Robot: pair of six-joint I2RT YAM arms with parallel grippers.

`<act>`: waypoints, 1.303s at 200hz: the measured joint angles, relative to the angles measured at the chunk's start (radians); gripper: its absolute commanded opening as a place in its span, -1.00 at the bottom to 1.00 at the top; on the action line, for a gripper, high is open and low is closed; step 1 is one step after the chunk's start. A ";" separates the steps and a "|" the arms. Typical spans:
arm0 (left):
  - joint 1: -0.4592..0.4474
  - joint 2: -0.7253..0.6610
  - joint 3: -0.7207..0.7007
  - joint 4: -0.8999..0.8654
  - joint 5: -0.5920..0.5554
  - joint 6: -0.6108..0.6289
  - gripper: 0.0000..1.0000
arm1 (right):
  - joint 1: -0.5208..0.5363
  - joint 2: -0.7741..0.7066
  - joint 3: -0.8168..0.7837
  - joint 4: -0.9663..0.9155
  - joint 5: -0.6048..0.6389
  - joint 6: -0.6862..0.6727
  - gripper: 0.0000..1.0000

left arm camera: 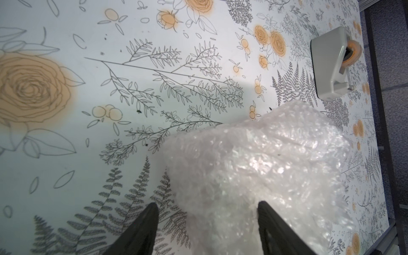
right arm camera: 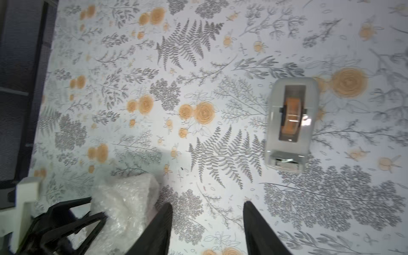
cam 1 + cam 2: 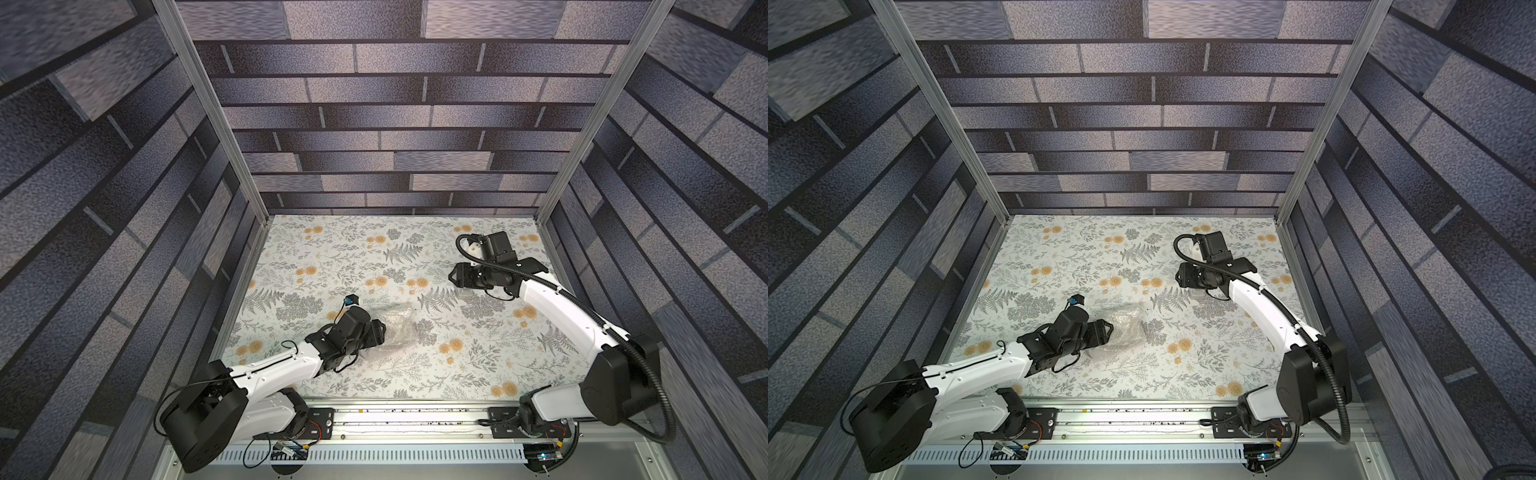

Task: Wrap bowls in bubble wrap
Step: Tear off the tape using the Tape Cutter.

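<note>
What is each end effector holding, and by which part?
Nothing is clearly held. The right end effector is open over bare tablecloth. The left end effector straddles the edge of the bubble wrap, one finger clear of it: no grip shows.

Open tablecloth at far middle, bubble wrap mound (crumpled) centre-left, tape dispenser obstructing right
</note>
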 measured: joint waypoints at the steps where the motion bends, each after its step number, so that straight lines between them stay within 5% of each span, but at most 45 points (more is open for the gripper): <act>1: 0.000 0.000 0.000 0.000 0.000 0.000 0.46 | -0.005 0.003 0.000 -0.001 0.004 0.000 -0.13; 39: 0.000 -0.005 0.000 0.000 0.001 0.007 0.46 | -0.116 0.084 0.006 0.011 0.021 -0.034 -0.48; 62: 0.000 -0.005 -0.001 0.011 0.001 0.007 0.46 | -0.201 0.128 -0.012 0.095 -0.068 -0.036 -0.56; 91: 0.000 -0.004 -0.001 0.023 0.005 0.007 0.46 | -0.283 0.178 -0.044 0.187 -0.179 -0.030 -0.53; 149: 0.000 0.012 -0.001 0.045 0.023 0.024 0.46 | -0.280 0.270 -0.046 0.255 -0.303 -0.056 -0.46; 260: 0.000 0.015 -0.001 0.056 0.031 0.033 0.46 | -0.279 0.353 -0.048 0.250 -0.314 -0.082 -0.46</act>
